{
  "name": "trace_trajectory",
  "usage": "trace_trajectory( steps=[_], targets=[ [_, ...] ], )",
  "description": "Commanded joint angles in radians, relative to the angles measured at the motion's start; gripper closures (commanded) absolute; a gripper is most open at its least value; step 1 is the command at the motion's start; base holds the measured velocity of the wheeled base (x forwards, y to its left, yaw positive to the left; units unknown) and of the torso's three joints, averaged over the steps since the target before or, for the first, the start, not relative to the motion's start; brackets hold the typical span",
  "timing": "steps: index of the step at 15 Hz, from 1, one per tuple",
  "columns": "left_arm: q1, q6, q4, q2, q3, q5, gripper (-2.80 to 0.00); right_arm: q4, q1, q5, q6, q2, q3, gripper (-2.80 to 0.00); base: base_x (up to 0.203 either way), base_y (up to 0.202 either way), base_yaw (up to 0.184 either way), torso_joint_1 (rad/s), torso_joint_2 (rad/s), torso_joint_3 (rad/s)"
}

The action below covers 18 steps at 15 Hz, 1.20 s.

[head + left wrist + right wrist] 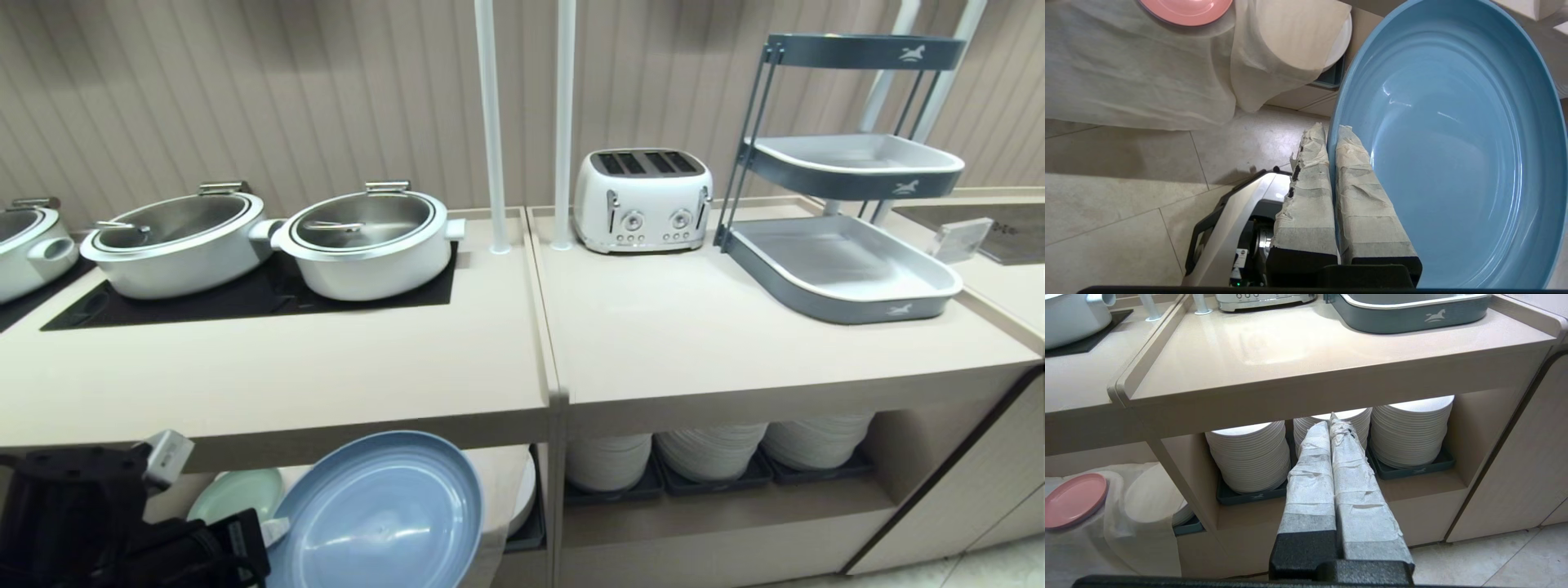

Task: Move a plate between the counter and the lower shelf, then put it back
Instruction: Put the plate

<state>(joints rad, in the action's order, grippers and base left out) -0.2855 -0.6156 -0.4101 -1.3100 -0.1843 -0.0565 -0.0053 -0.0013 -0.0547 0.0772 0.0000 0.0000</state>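
Note:
The light-blue plate (384,514) hangs tilted in front of the counter's (286,367) front edge, at the mouth of the lower shelf (1086,459). My left gripper (269,531) is shut on its near rim. In the left wrist view the taped fingers (1306,196) pinch the rim of the plate (1453,143) between them, one finger inside the plate and one outside, and the left gripper (1329,128) is above the tiled floor. My right gripper (1331,418) is shut on nothing and points at the neighbouring recess.
White cloth (1126,81) drapes the lower shelf, with a pink plate (1184,10) and a mint-green plate (237,494) on it. White pots (367,245), a toaster (642,200) and a tiered tray rack (841,253) stand on the counter. Tall plate stacks (1249,457) fill the right recess.

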Motion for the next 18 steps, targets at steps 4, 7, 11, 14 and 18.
trace_trajectory(
  steps=[4,7,11,14,18],
  targets=[
    [0.0,-0.004,-0.003,-0.002,-0.001,0.0,0.0,-0.001,0.0,-0.001,0.001,0.0,0.0,0.0,0.0,0.0,0.0,0.07,-0.15,-0.074],
    [0.002,-0.004,-0.003,0.001,0.0,-0.002,0.0,-0.001,0.0,-0.001,0.001,0.0,0.0,0.0,0.0,0.0,0.0,0.0,0.0,0.0],
    [0.025,-0.004,-0.003,0.003,0.002,-0.001,0.0,-0.001,0.0,-0.001,0.001,0.0,0.0,0.0,0.0,0.0,0.0,0.0,0.0,0.0],
    [0.042,-0.004,-0.003,0.002,0.002,0.001,0.0,-0.001,0.0,-0.001,0.002,0.0,0.0,0.0,0.0,0.0,0.0,0.0,0.0,0.0],
    [0.047,-0.004,-0.004,0.003,0.002,0.017,0.0,-0.001,0.0,-0.001,0.003,0.0,0.0,0.0,0.0,0.0,0.0,0.0,0.0,0.0]
  ],
)
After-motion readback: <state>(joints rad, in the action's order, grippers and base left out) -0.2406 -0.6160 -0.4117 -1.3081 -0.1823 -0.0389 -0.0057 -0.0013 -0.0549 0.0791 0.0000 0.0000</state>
